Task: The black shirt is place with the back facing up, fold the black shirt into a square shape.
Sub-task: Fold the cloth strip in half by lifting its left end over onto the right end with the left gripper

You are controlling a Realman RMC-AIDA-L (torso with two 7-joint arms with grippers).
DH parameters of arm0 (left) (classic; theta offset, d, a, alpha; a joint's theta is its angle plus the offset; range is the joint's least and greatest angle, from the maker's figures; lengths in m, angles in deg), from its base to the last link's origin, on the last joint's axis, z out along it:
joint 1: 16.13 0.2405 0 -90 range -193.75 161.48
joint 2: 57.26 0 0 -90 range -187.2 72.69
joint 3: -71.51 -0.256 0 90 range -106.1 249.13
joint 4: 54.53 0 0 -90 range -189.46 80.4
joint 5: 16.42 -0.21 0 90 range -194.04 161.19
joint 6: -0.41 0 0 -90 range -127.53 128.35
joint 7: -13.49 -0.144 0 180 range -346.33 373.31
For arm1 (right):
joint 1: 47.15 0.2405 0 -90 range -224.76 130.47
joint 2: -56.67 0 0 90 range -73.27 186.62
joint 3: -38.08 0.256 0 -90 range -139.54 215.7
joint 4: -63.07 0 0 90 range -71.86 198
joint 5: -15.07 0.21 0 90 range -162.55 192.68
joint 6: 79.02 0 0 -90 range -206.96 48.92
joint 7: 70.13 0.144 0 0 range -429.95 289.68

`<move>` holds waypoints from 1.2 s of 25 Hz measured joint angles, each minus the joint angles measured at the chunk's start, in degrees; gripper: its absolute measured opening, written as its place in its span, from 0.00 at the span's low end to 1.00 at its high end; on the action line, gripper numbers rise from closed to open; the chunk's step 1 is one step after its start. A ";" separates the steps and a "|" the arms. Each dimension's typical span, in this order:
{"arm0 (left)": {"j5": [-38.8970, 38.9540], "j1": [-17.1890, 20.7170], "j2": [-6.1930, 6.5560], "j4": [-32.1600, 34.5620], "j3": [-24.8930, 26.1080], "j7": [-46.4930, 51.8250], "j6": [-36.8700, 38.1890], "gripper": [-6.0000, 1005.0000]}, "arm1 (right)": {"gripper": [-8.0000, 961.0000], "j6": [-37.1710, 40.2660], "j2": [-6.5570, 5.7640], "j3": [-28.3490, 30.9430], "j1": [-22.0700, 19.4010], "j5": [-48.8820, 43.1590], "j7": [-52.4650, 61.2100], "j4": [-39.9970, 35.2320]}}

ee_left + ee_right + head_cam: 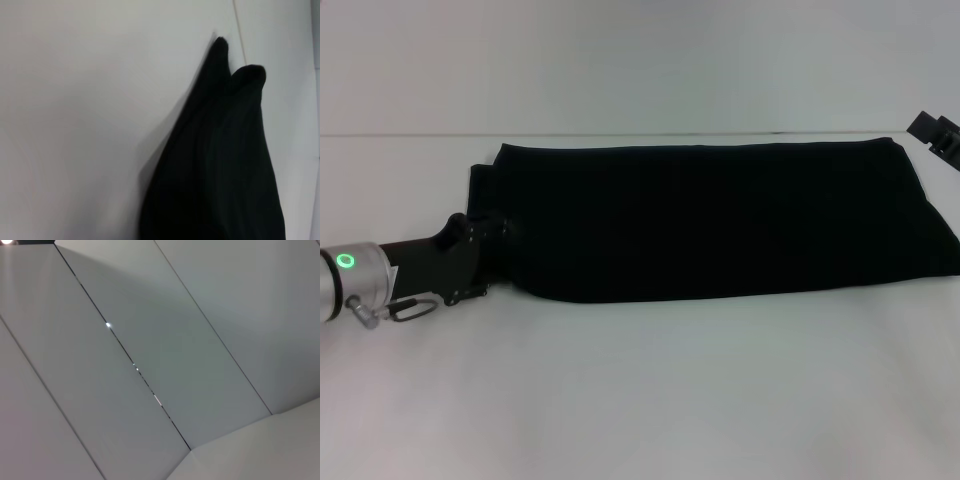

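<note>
Left tool (492, 240): positioned at the left end of the black shirt (720, 215), touching the fabric; fingers lost against the dark cloth, so open or closed cannot be told. Left wrist view: raised peaks of fabric over the worktop (640, 400), suggesting a lifted edge.

Black shirt: laid across the far half of the worktop as a long horizontal band, edges roughly straight, no sleeves showing. Judged partly folded: lengthwise folds apparently done, crosswise fold into a square not yet done.

Right tool (938, 135): partly visible at the far right edge, just beside the shirt's upper right corner, apparently parked; state cannot be told.

Writing, brands, labels: none visible on the shirt.
</note>
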State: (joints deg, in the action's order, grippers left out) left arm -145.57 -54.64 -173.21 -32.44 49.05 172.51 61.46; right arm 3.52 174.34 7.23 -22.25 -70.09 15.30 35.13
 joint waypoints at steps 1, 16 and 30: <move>-0.02 0.34 0.05 0.16 -0.01 0.00 0.61 0.69 | 0.75 0.01 0.00 0.00 -0.02 0.00 0.00 0.00; 1.70 0.03 -1.13 0.24 1.02 -3.59 -3.81 0.69 | 0.75 0.68 0.10 0.00 -0.10 -0.03 0.04 0.00; 2.93 0.15 -0.40 0.41 -3.19 -4.92 -4.00 0.53 | 0.75 1.65 0.10 1.05 -0.12 0.06 0.09 0.00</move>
State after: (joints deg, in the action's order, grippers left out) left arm -142.64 -54.48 -173.61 -32.03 45.86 167.59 57.47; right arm 5.18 174.45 8.27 -22.37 -70.02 15.38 35.12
